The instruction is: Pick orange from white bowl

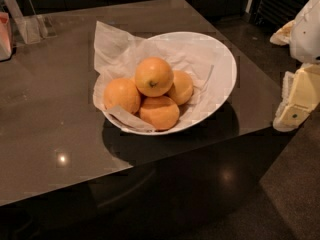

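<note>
The white bowl (pixel 222 71) sits on a dark glossy table near its right front corner, lined with crinkled white paper (pixel 115 46). Four oranges lie piled in it. The orange (pixel 153 76) with the dark stem dimple rests on top of the other three. My gripper (pixel 295 101) is at the right edge of the view, off the table's side, to the right of the bowl and apart from it. It holds nothing that shows.
The dark table (pixel 50 109) ends at a front edge below the bowl and a right edge near the gripper. A clear container (pixel 32 28) and a pink object (pixel 5 34) stand at the back left. Dark floor (pixel 290 194) lies at the lower right.
</note>
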Available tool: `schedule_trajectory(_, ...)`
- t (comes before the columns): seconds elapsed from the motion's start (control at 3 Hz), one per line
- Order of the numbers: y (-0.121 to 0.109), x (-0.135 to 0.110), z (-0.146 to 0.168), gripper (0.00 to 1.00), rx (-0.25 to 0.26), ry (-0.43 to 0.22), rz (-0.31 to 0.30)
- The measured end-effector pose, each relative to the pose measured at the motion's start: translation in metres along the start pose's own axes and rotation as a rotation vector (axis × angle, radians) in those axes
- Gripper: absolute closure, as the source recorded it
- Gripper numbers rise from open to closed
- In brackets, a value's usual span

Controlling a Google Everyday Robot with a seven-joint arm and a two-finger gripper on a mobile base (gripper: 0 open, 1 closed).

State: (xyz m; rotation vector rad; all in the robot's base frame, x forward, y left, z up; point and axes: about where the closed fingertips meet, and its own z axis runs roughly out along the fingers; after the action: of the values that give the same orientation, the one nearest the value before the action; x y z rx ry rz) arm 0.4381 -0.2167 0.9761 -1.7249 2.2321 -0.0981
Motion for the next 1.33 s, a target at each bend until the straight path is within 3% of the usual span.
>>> schedule_trajectory(0.67,-0.002,-0.005,-0.003,0.0,0.006,-0.023,-0.005)
schedule_trajectory(1.0,-0.016,-0.03,-0.003,0.0,-0.006,-0.114,-0.005)
schedule_trajectory(1.33,-0.033,-0.078,-0.006,0.0,-0.038,-0.24,-0.038)
